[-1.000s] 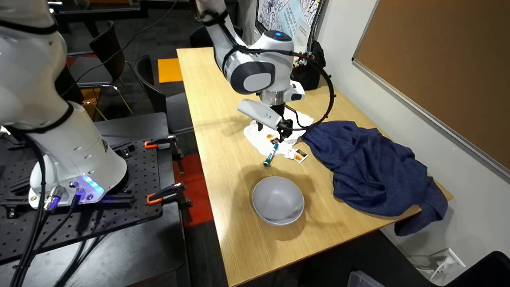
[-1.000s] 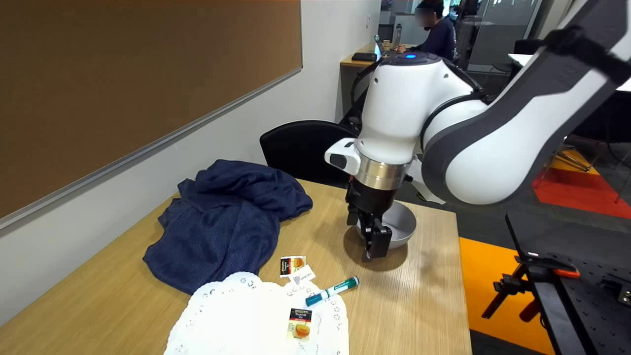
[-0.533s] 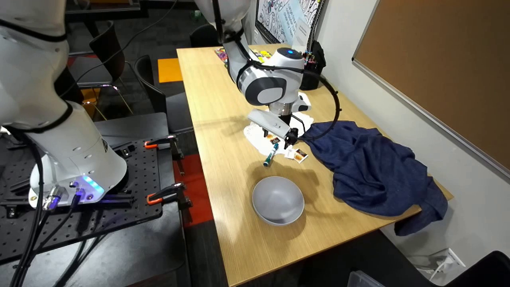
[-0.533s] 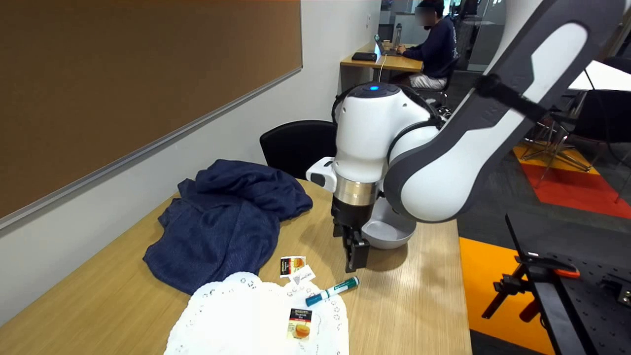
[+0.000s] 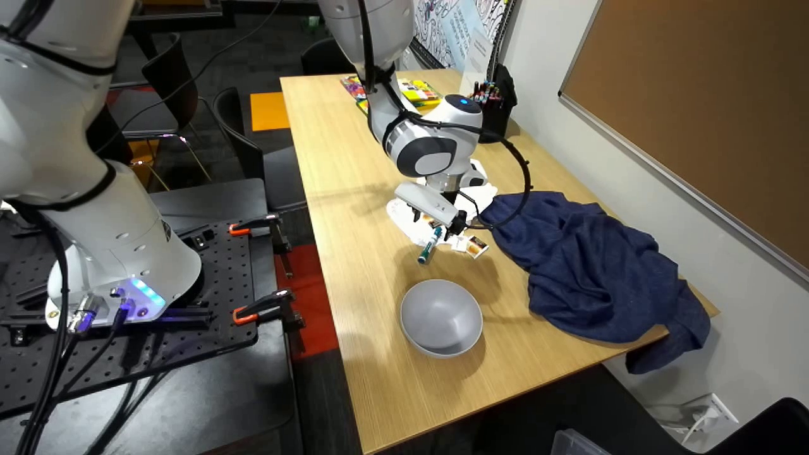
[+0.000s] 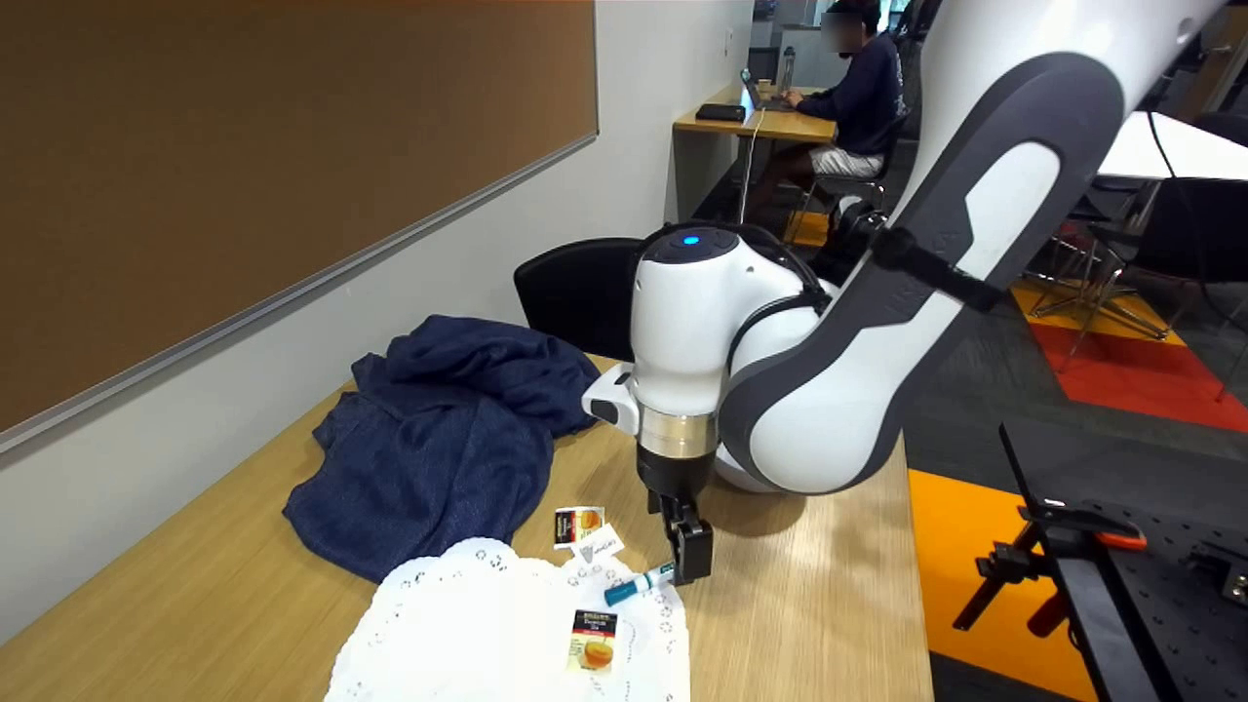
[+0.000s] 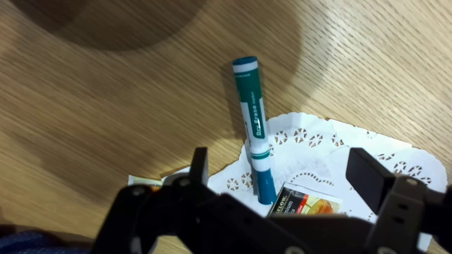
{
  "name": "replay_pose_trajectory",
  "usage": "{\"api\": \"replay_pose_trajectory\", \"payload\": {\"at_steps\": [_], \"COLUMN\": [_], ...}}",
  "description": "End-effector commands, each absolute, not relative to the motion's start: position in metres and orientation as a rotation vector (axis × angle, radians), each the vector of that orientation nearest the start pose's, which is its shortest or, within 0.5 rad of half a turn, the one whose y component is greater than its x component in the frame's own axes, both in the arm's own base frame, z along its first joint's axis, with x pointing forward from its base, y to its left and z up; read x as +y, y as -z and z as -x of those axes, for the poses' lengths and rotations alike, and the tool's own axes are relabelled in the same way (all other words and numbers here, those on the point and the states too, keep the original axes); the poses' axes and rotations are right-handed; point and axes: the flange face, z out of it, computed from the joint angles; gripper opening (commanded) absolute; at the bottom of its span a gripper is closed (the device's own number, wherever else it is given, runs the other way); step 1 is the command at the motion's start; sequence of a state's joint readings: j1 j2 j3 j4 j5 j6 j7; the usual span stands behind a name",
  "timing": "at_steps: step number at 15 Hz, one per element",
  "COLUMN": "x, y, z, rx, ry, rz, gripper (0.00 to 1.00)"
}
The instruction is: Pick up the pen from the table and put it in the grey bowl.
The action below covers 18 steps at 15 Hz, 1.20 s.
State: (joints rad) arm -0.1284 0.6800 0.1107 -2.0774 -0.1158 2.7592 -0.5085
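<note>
My black two-fingered pincer (image 7: 277, 169), parted, hangs above a green-and-white marker (image 7: 256, 130) lying partly on a lacy white paper doily (image 7: 307, 153). I judge this the reach; next, lower and grip. The marker reads "Dry Erase"; a black-and-cream paper packet (image 7: 308, 200), "…ELOW". Beyond sits the round grey bowl (image 5: 441, 316).

An office or shared workroom is indicated. In an exterior view, a corkboard (image 6: 292, 185) is fixed to the wall (image 6: 643, 127) at the upper left; near the top, a desk (image 6: 780, 125) is occupied by a seated person (image 6: 866, 93) with a laptop (image 6: 752, 96). Dark chairs (image 5: 283, 175) and a black holder (image 5: 497, 123) filled with coloured markers (image 5: 486, 93) are seen in an exterior view, upper left and top.
</note>
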Motion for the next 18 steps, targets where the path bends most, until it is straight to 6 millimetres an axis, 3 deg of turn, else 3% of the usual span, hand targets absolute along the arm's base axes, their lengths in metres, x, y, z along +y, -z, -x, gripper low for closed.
{"api": "replay_pose_trajectory", "payload": {"at_steps": [1, 5, 10, 18], "x": [-0.003, -0.004, -0.003, 0.005], "y": [-0.095, -0.099, -0.094, -0.065], "z": [-0.573, -0.575, -0.581, -0.583], "rx": [-0.882, -0.879, -0.999, -1.044], "ry": [0.020, 0.033, 0.068, 0.053], "rz": [2.991, 3.012, 3.085, 3.048], "gripper": [1.00, 1.00, 1.00, 1.00]}}
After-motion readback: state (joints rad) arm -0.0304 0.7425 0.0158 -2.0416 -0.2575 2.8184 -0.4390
